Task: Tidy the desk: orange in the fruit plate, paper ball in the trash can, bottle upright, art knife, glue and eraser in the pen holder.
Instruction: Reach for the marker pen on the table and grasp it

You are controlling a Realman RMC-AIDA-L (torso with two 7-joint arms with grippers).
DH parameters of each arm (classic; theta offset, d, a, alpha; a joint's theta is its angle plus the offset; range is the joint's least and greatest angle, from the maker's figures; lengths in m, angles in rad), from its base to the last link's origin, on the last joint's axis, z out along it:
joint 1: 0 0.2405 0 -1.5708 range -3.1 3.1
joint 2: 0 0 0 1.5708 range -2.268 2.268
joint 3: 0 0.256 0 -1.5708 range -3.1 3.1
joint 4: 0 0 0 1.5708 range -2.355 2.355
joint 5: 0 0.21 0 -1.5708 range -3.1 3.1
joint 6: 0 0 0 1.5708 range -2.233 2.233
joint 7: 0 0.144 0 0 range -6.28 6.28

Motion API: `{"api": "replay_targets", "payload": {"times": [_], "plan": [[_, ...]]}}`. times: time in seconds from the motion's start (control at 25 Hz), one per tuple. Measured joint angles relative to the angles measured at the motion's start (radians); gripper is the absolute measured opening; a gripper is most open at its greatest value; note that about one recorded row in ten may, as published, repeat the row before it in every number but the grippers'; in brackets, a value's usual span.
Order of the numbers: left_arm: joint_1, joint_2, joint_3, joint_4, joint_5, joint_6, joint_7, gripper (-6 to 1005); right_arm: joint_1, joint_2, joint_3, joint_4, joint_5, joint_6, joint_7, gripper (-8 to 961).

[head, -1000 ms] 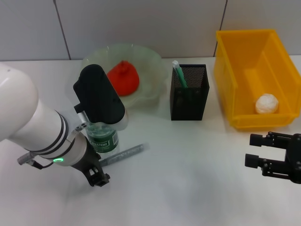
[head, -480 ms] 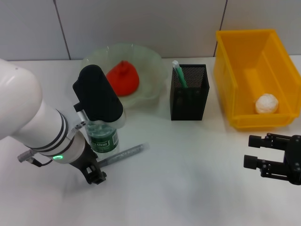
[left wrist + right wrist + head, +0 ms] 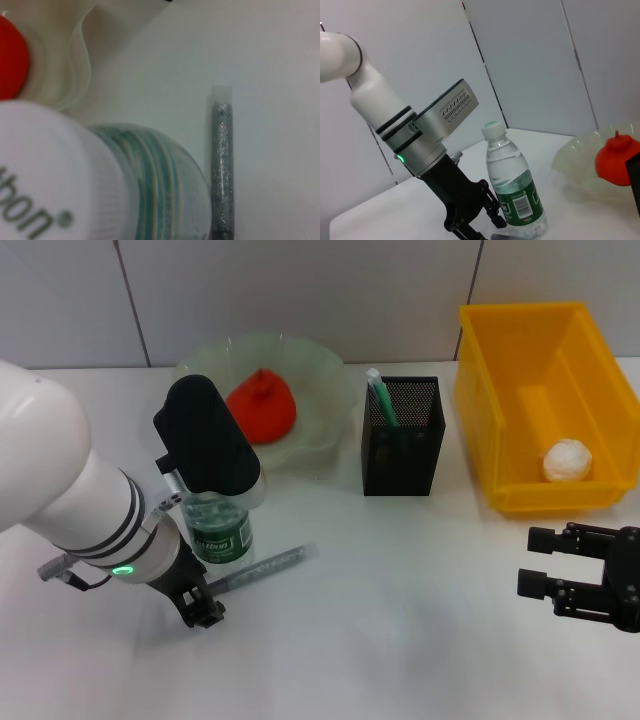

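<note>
Taking the bottle [image 3: 218, 525] as the landmark: it stands upright on the white table [image 3: 400, 620], and nearest the camera, just in front of it and to its left, the left gripper [image 3: 200, 610] is down at the tabletop, its fingers spread and holding nothing, close beside the bottle's base in the right wrist view. The glue [image 3: 262, 567] lies flat on the table just in front of the bottle and to its right, close beside it but whether touching cannot be told. Well to the right of the bottle, the right gripper [image 3: 545, 560] hovers well above the table with its fingers parted and empty. Behind the bottle, the orange [image 3: 262, 405] sits in the fruit plate [image 3: 320, 370]. To the bottle's right and farther back stands the pen holder [image 3: 403, 435] with the art knife [image 3: 380, 397] upright inside it; beyond that, the trash can [image 3: 490, 400] holds the paper ball [image 3: 567, 460].
</note>
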Motion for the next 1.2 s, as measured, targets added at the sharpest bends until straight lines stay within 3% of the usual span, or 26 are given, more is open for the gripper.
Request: {"api": "replay_targets", "payload": {"times": [0.36, 0.52, 1.2], "plan": [[-0.012, 0.000, 0.000, -0.024, -0.001, -0.001, 0.003, 502, 0.003, -0.001, 0.002, -0.001, 0.000, 0.001, -0.003, 672], [-0.015, 0.000, 0.000, -0.027, -0.001, -0.001, 0.009, 391, 0.004, -0.001, 0.002, 0.000, 0.000, 0.001, -0.003, 672], [-0.042, -0.001, -0.002, -0.068, -0.005, -0.005, 0.011, 349, 0.013, -0.003, -0.002, 0.012, 0.000, 0.012, -0.003, 672]]}}
